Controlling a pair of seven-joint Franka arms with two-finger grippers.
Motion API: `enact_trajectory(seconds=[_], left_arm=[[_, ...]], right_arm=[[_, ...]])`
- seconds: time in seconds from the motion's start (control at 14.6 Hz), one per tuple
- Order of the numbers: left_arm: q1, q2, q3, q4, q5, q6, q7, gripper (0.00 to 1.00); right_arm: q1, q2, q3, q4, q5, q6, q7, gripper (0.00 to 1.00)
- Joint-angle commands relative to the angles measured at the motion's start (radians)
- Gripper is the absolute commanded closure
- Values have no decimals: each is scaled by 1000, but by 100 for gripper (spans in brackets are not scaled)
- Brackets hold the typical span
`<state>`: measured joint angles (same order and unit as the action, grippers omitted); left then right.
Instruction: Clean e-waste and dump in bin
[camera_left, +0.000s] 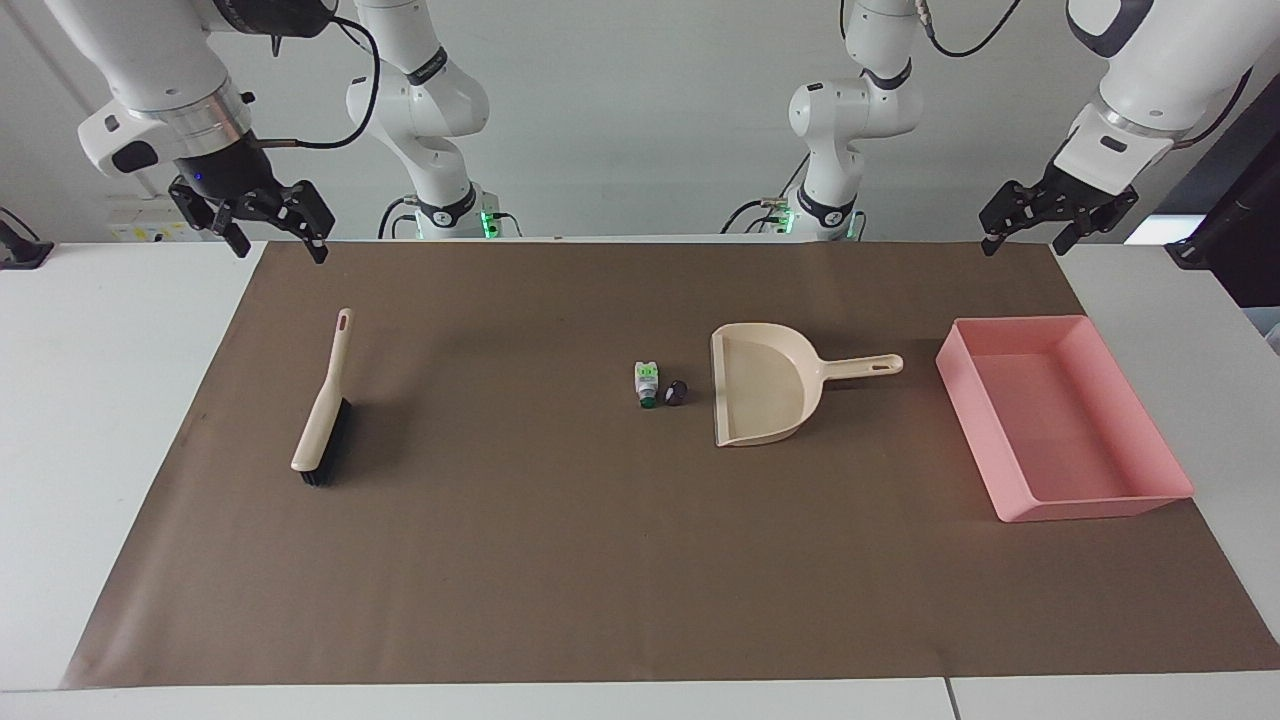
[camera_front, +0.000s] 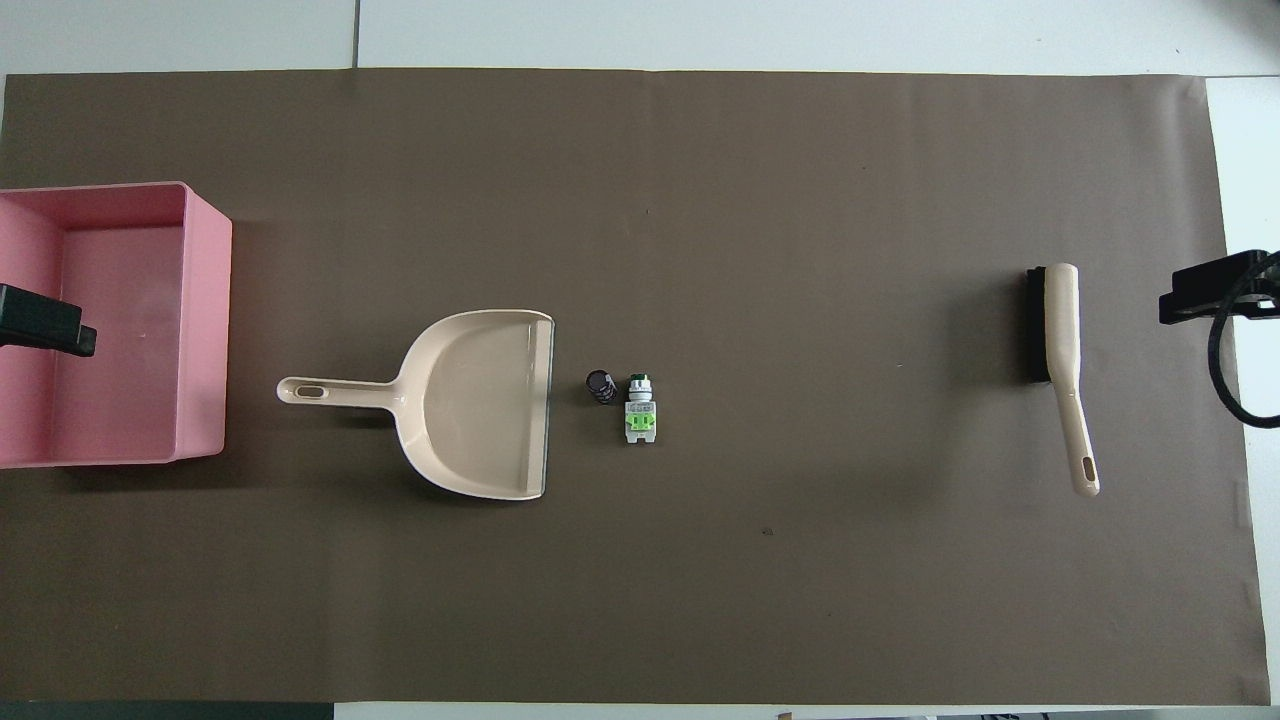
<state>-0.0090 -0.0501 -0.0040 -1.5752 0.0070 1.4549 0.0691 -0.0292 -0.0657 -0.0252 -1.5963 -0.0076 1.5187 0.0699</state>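
Note:
The e-waste lies mid-mat: a white piece with green markings (camera_left: 647, 384) (camera_front: 640, 408) and a small black piece (camera_left: 677, 392) (camera_front: 600, 386), side by side just off the open mouth of the beige dustpan (camera_left: 760, 385) (camera_front: 480, 400). The pink bin (camera_left: 965, 420) (camera_front: 205, 320) stands at the left arm's end, beside the dustpan's handle. My left gripper (camera_left: 1025, 240) (camera_front: 45, 325) hangs open and empty, raised over the mat's edge by the bin. My right gripper (camera_left: 281, 245) (camera_front: 1215, 295) hangs open and empty, raised at the right arm's end.
A beige hand brush with black bristles (camera_left: 325, 420) (camera_front: 1060, 340) lies on the brown mat (camera_left: 550, 560) at the right arm's end, handle toward the robots. White table (camera_left: 110, 400) surrounds the mat.

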Motion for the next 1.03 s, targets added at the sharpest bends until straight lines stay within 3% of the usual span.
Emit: enact_trajectory(seconds=[0.0,0.62,0.96], left_arm=[[8,-27,-10,-31,11,18,11,1],[-3,-27,-14,-32,11,41,46,2],[-23,-27,-27,-57,-1,83,456,2]], right_arm=[[-17,-2,10,1,-3,-14,-27,1],[-17,-9,8,-14,-2,-8,-10,1],[-17,-11,8,-20,-2,-5,-12,1]])
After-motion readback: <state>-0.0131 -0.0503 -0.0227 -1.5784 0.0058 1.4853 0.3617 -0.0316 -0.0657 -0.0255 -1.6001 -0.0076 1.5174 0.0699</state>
